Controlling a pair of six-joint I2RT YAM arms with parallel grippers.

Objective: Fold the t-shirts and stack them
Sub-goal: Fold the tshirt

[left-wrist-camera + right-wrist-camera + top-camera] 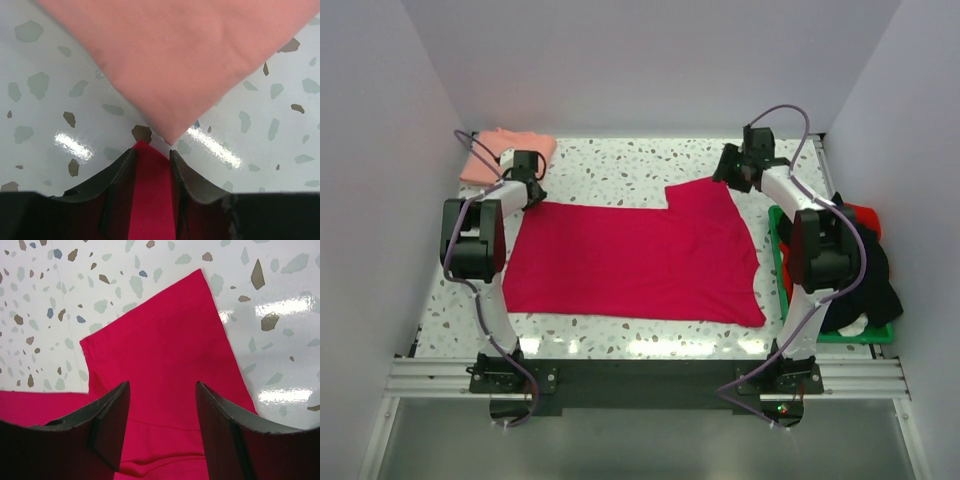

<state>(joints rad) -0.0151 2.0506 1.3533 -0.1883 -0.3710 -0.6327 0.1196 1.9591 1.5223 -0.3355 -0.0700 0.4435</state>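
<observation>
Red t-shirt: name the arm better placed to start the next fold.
Left. The left gripper has the red t-shirt's far-left corner between its fingers. The right gripper hangs open over the sleeve with nothing gripped yet.

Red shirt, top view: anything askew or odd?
Red shirt lies flat but skewed: only one sleeve sticks out, at the far right; its near right corner runs out toward the green tray, where dark clothes bulge over the rim.
</observation>
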